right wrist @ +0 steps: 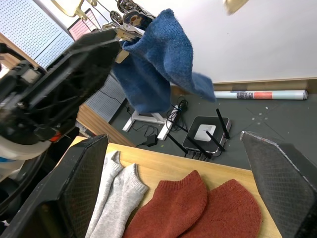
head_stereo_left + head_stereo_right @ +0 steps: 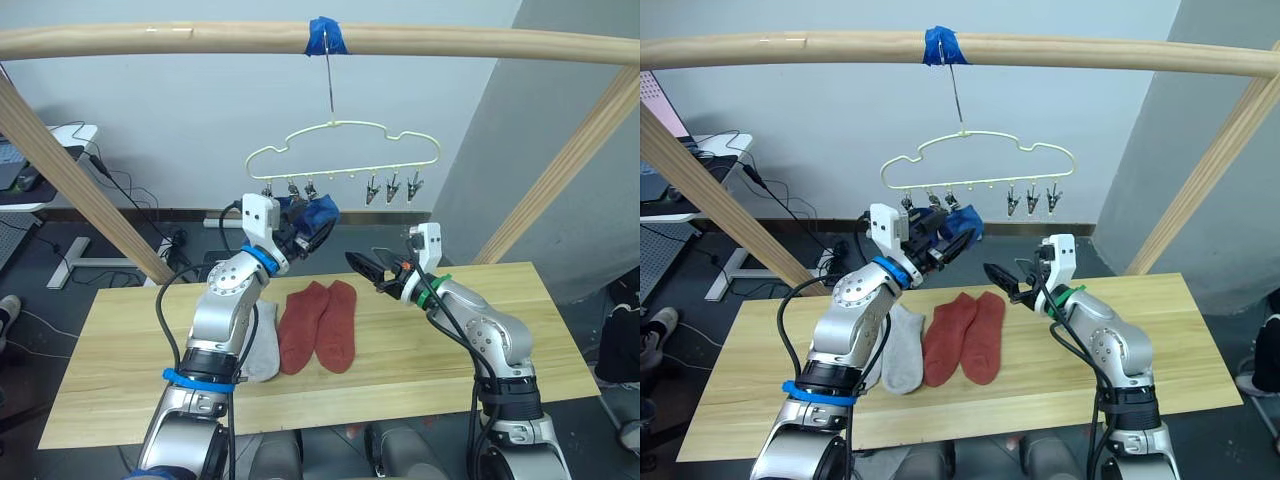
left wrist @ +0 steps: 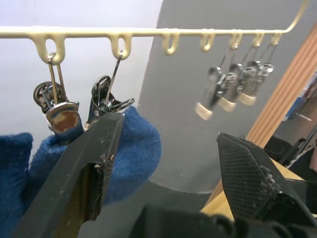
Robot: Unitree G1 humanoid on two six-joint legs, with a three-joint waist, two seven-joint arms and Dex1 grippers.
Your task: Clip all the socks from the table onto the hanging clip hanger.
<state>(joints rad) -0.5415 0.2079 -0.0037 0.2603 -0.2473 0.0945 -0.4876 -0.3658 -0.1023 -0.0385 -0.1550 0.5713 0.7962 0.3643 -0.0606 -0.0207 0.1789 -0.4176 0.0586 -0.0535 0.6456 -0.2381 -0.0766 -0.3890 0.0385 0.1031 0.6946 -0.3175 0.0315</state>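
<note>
Two blue knit socks (image 2: pixel 312 212) hang clipped on the pale-yellow wire clip hanger (image 2: pixel 345 152) as both black-fingered grippers, left (image 2: pixel 303 236) and right (image 2: pixel 366 269), hover spread and empty, four socks awaiting mid-table.

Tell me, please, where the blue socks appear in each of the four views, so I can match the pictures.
Left eye view: blue socks hang beneath the clip hanger, at the left hand.
Right eye view: same spot, under the hanger's left clips.
Left wrist view: behind that hand's dark finger.
Right wrist view: draped up high.
Shared landmark in all but the left wrist view: the rust red socks on the table.
</note>
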